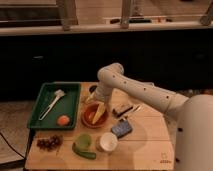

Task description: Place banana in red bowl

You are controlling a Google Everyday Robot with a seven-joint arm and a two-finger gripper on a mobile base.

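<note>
The red bowl [91, 119] sits on the wooden table, just right of the green tray. The pale-yellow banana [99, 113] lies tilted inside the bowl, its upper end leaning towards the bowl's far right rim. My gripper [98, 102] hangs at the end of the white arm right above the bowl's far rim, close over the banana's upper end.
A green tray [70, 107] at the left holds a white utensil [51, 103] and an orange fruit [63, 120]. In front of the bowl stand a light-green cup [83, 141], a dark-green vegetable [84, 152], a white cup [107, 142] and grapes [47, 143]. A blue packet [122, 128] and a bar [122, 108] lie right.
</note>
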